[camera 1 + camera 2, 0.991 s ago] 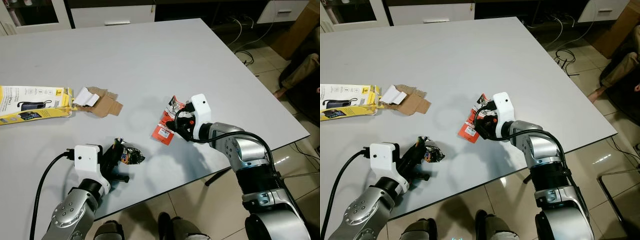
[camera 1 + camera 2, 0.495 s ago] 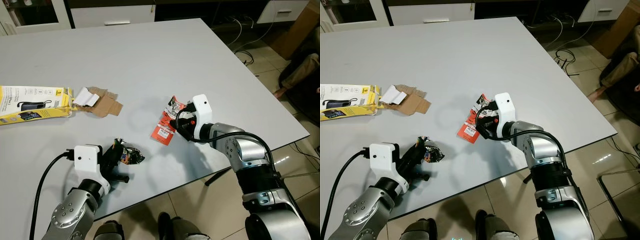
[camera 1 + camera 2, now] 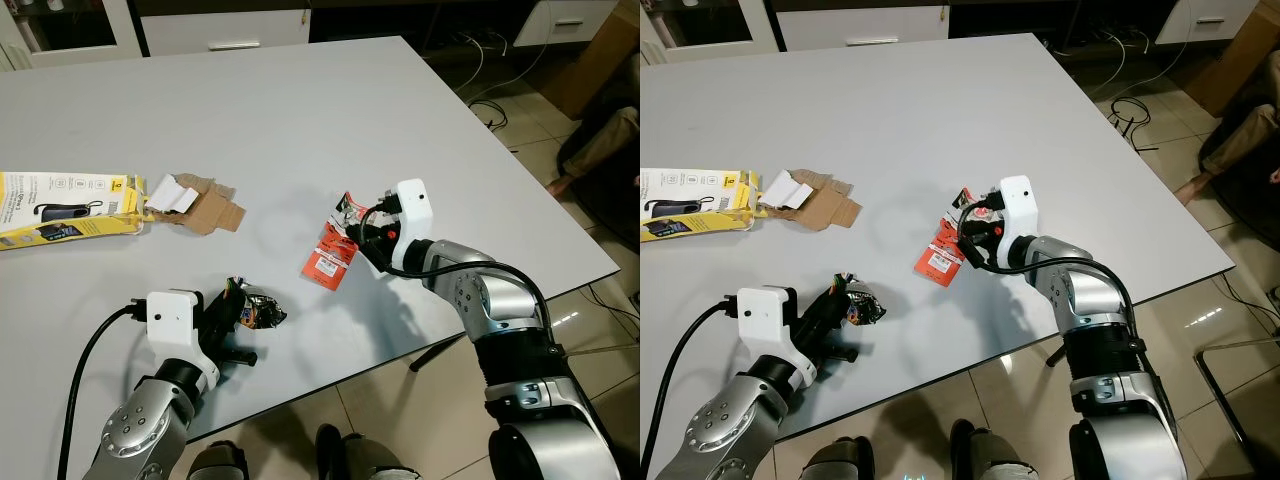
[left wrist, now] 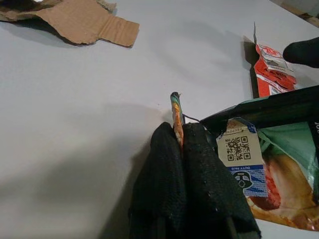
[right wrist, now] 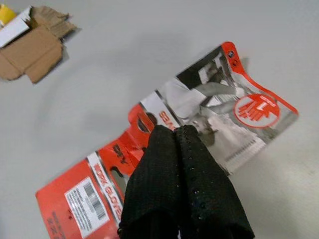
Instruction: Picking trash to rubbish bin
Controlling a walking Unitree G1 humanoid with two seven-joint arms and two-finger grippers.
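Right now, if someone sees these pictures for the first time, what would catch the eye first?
Both grippers are shut at the near edge of the grey table: the right gripper is empty, just over a red work-gloves package, and the left gripper pinches a crumpled snack wrapper. Farther to the left lie a torn piece of cardboard and a yellow box.

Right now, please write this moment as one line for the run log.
left gripper: shut on snack wrapper | right gripper: shut, empty, over red glove packet | cardboard scrap, yellow box: on table
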